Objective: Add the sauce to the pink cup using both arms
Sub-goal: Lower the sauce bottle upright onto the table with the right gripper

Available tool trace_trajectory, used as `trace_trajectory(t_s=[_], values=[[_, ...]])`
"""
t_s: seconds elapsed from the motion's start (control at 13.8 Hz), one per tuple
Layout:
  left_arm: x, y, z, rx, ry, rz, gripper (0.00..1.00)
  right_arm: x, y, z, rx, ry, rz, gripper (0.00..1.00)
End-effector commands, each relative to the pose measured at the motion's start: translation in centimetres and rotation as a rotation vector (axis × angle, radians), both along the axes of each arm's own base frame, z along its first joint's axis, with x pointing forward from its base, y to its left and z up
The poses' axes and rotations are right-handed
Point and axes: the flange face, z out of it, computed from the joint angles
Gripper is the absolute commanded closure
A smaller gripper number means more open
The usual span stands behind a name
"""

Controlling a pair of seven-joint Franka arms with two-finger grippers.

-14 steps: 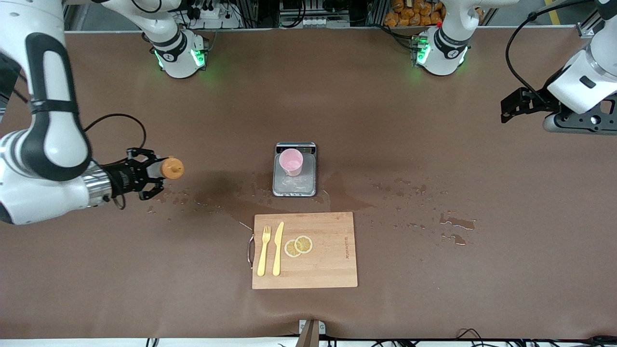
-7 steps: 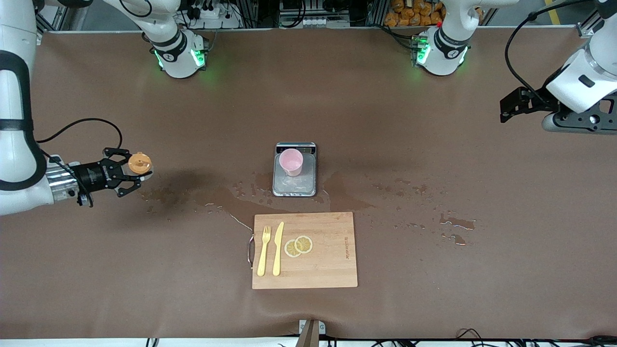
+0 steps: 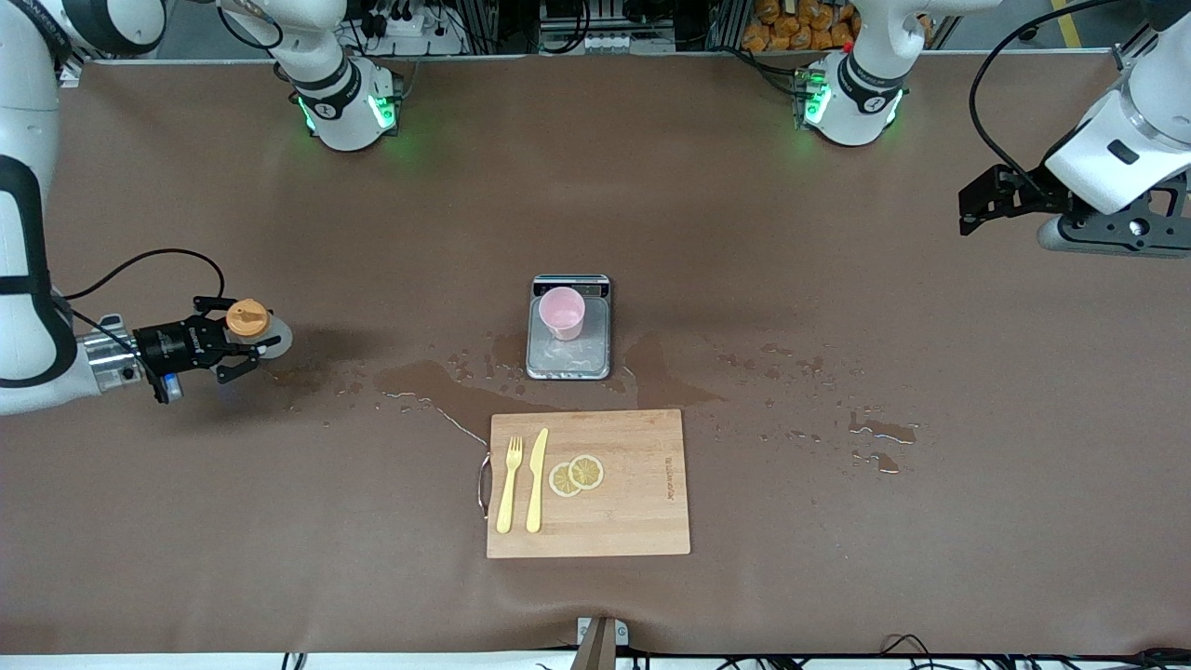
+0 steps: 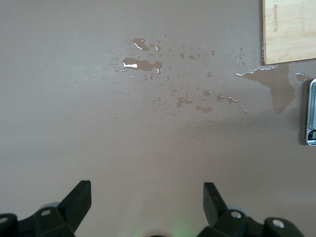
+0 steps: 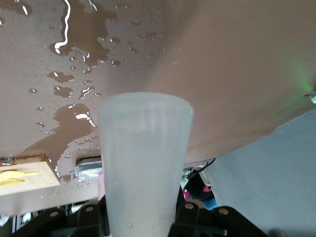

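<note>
Sauce came in a small translucent greyish-white squeeze bottle (image 3: 251,328) with an orange nozzle cap, and we saw it at the middle-left of the front view, clamped between the part-open fingers of the right gripper (image 3: 244,337) over the brown table (image 3: 837,577) toward the right arm's end. In the right wrist view the bottle (image 5: 144,163) filled the centre as a frosted, slightly tapering cylinder with tiny droplets on its wall; its cap was out of sight there, and the black fingers showed only as stubs at the lower edge.

We found the small pale-pink plastic tumbler (image 3: 562,313) at the frame's centre, standing upright on a small grey rectangular scale (image 3: 569,358) whose steel plate looked wet. What lay inside the cup we could not make out.

Just below the scale lay a rectangular bamboo cutting board (image 3: 642,512) with a metal handle, bearing a yellow plastic fork (image 3: 508,484), a yellow plastic knife (image 3: 536,479) and two thin lemon slices (image 3: 576,474). Glossy puddles and droplets (image 3: 437,380) darkened the matte table covering around the scale.

At the upper right, the left gripper (image 3: 972,207) hung above the table, waiting; its jaws stood wide apart and empty, with only the two black fingertips (image 4: 79,197) visible along the left wrist view's lower edge.
</note>
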Motion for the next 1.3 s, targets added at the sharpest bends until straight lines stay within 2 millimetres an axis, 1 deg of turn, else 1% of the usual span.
trace_trajectory(t_s=[0.0, 0.22, 0.29, 0.58, 0.72, 0.87, 0.94, 1.01, 1.09, 1.16, 1.23], values=[[-0.1, 0.3, 0.9, -0.012, -0.017, -0.002, 0.0, -0.6, -2.3, -2.3, 0.09, -0.038, -0.044, 0.52], [0.1, 0.5, 0.7, -0.014, -0.013, 0.003, 0.0, -1.3, -3.1, -5.2, 0.159, -0.075, -0.058, 0.51], [0.1, 0.6, 0.7, -0.014, -0.013, 0.006, 0.0, -1.3, -3.3, -5.8, 0.17, -0.076, -0.066, 0.51], [0.1, 0.6, 0.7, -0.014, -0.013, 0.004, 0.0, -1.8, -4.4, -7.1, 0.19, -0.087, -0.081, 0.51], [0.1, 0.6, 0.7, -0.013, -0.012, 0.004, 0.0, -2.3, -4.6, -8.4, 0.206, -0.093, -0.079, 0.47], [0.0, 0.5, 0.7, -0.013, -0.012, 0.003, 0.0, -2.7, -5.6, -8.9, 0.207, -0.094, -0.098, 0.47], [0.0, 0.4, 0.8, -0.014, -0.013, 0.001, 0.0, -2.7, -5.5, -8.9, 0.206, -0.095, -0.095, 0.45], [-0.1, 0.4, 0.9, -0.014, -0.013, 0.001, 0.0, -2.7, -5.6, -9.0, 0.202, -0.096, -0.098, 0.41], [-0.1, 0.6, 0.9, -0.014, -0.013, 0.004, 0.0, -2.7, -5.6, -9.1, 0.201, -0.097, -0.098, 0.39], [-0.1, 0.6, 0.9, -0.014, -0.013, 0.004, 0.0, -2.6, -5.6, -9.2, 0.194, -0.098, -0.099, 0.32], [0.0, 0.6, 0.8, -0.013, -0.012, 0.004, 0.0, -2.6, -5.8, -9.2, 0.187, -0.103, -0.103, 0.28]])
